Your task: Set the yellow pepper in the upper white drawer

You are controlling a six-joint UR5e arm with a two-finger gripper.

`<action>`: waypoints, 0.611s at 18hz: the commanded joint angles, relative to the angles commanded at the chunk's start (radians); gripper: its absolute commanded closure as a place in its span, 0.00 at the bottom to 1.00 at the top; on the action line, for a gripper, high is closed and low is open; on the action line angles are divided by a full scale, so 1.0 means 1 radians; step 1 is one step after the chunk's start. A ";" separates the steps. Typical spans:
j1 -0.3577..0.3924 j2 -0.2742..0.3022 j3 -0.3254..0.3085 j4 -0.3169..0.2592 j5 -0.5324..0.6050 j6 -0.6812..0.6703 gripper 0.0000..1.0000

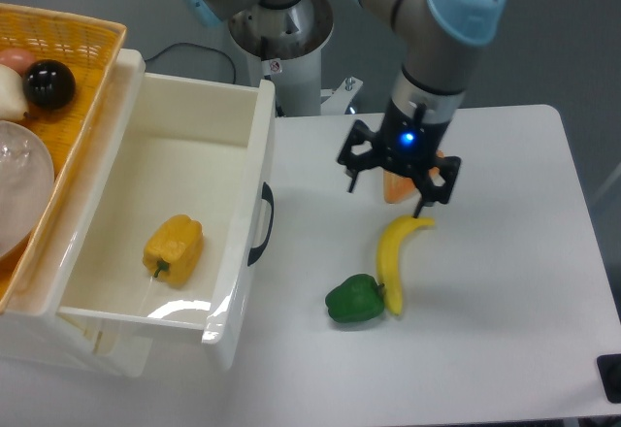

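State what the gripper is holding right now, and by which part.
Nothing. The gripper hangs open and empty over the table, and the yellow pepper already lies inside the upper white drawer.

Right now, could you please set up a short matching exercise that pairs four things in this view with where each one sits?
Things:
1. yellow pepper
2. green pepper
3. black ball
4. pincer

Places:
A. in the woven basket
B. above the table, near the banana's upper end
C. inside the white drawer
D. on the table, touching the banana's lower end

Pairs: 1-C, 2-D, 3-A, 4-B
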 joint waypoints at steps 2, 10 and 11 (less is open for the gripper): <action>0.000 -0.028 0.000 0.012 0.054 0.072 0.00; 0.055 -0.147 0.003 0.077 0.092 0.181 0.00; 0.055 -0.155 0.002 0.080 0.103 0.184 0.00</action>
